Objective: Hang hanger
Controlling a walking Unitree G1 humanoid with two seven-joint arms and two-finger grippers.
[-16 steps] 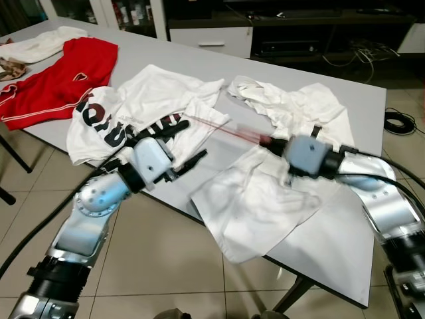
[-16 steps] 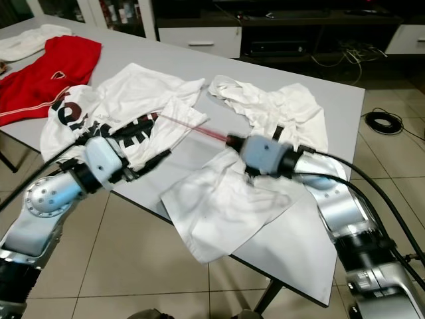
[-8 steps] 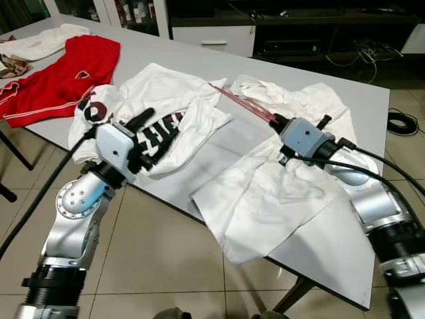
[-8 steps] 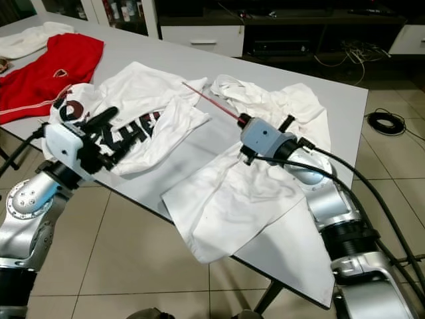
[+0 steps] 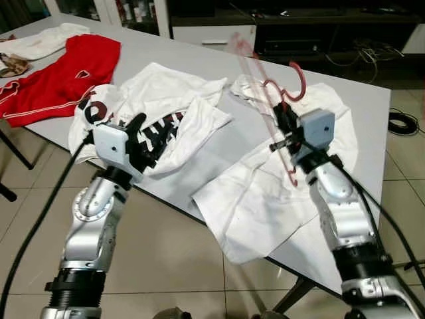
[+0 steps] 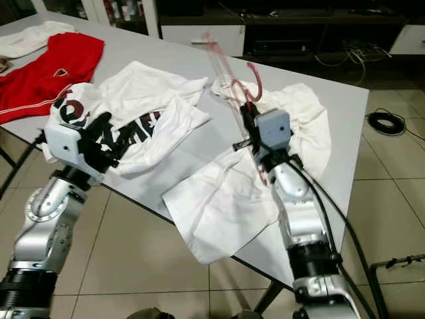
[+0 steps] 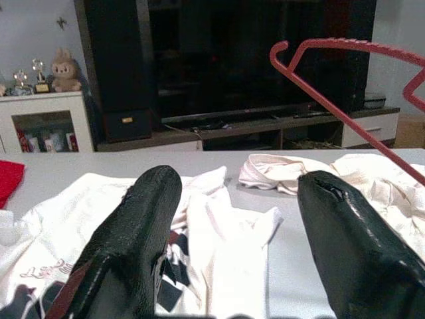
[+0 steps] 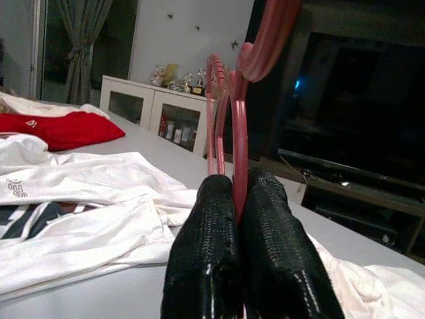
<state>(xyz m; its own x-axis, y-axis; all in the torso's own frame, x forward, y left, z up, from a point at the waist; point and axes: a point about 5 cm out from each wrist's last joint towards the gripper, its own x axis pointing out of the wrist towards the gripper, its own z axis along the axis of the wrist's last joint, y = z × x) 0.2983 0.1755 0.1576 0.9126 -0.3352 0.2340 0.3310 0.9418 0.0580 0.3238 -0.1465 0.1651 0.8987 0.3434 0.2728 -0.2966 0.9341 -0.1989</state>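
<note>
1. Fingers (image 8: 232, 252) of the right gripper (image 5: 284, 126) pinch a thin red hanger (image 5: 282, 93), held above the worktop (image 5: 362, 106).
2. Left gripper (image 7: 229, 252) fingers spread apart over a white printed shirt (image 5: 159, 113).
3. Tiled floor (image 5: 166, 246) lies open at the near edge.

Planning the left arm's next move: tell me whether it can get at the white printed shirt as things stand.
Probably yes. The left gripper hangs with jaws open directly over the white printed shirt, nothing between them. The right gripper holds the red hanger well aside.

The right gripper (image 8: 237, 219) is raised with its fingers pressed together; the left gripper (image 7: 236, 229) has its fingers spread apart.
</note>
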